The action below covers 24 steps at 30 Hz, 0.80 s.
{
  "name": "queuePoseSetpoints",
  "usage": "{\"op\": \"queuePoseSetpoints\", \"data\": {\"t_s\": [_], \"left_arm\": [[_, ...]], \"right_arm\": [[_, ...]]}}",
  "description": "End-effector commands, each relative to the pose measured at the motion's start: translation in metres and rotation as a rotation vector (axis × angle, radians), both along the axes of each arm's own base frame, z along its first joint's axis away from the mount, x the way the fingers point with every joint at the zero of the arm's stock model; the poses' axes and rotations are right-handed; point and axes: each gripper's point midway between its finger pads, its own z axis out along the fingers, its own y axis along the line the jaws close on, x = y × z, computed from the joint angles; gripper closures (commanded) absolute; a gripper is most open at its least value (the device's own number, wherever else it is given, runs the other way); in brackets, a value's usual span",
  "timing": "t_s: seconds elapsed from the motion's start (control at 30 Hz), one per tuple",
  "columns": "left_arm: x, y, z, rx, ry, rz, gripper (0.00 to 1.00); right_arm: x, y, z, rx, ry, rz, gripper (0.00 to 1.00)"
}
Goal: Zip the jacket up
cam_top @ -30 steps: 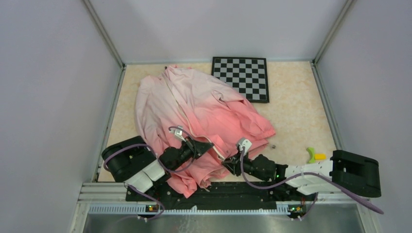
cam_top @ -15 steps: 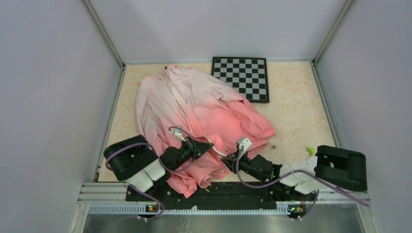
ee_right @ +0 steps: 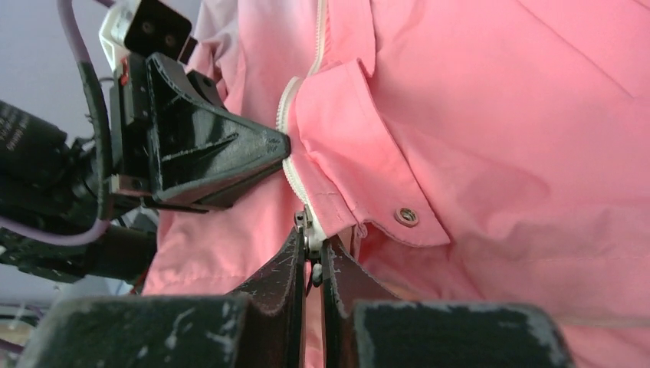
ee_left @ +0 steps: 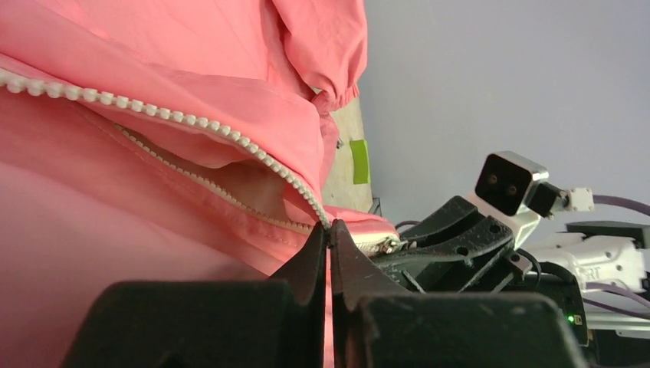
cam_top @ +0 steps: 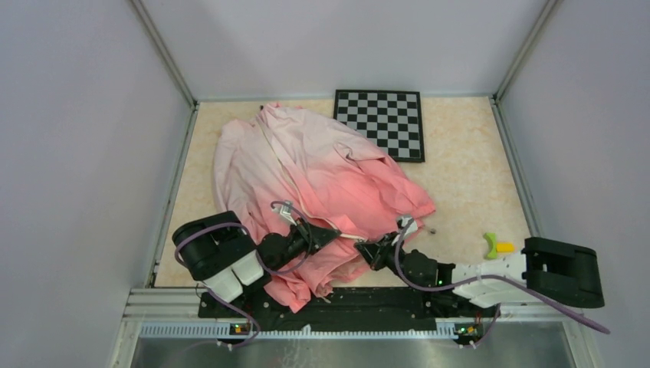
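Top external cam is showing 1 jacket (cam_top: 322, 169) lying crumpled over the left-centre of the table (cam_top: 467, 176), pale collar far, coral hem near, by the arm bases. At the hem the left gripper (ee_left: 329, 238) is clenching the jacket's zipper edge. Just right of it the right gripper (ee_right: 310, 245) is pinching the small metal slider (ee_right: 309, 230), fingers nearly meeting.

Risks, imo:
- slider is tiny & only caught at the fingertips, so it's prob. slipping out once pulled toward the collar
- the 2 tooth rows (ee_left: 192, 123) are gaping apart above the slider; w/o tension from the left grip they're likely misfeeding
- flap w/ the snap (ee_right: 405, 216) is lying right beside the track, so loose fabric is risking a jam
- both grippers are working v. close together, so they could be bumping

Count: 1 jacket, 1 slider, 2 tooth rows, 1 snap showing, 2 grippers, 1 checkerboard (cam_top: 381, 123) far right of the jacket, 1 green-yellow item (cam_top: 494, 245) near right
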Motion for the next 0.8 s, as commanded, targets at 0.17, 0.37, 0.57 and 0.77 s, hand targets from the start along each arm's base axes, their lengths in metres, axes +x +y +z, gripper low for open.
{"op": "queuePoseSetpoints", "data": {"t_s": [0.17,0.37,0.57,0.77], "left_arm": [[-0.001,0.035,0.024,-0.066,-0.095,0.102,1.00],[-0.004,0.031,0.023,-0.069,-0.087,0.077,1.00],[-0.006,0.034,0.015,-0.042,-0.079,0.078,1.00],[-0.007,0.036,0.012,-0.019,-0.087,0.072,1.00]], "right_arm": [[0.006,-0.040,-0.006,0.046,0.019,-0.122,1.00],[0.007,-0.042,-0.009,0.001,-0.020,-0.109,1.00],[0.011,-0.044,-0.007,-0.006,-0.043,-0.132,1.00],[0.006,-0.047,-0.001,-0.029,-0.154,-0.065,1.00]]}}
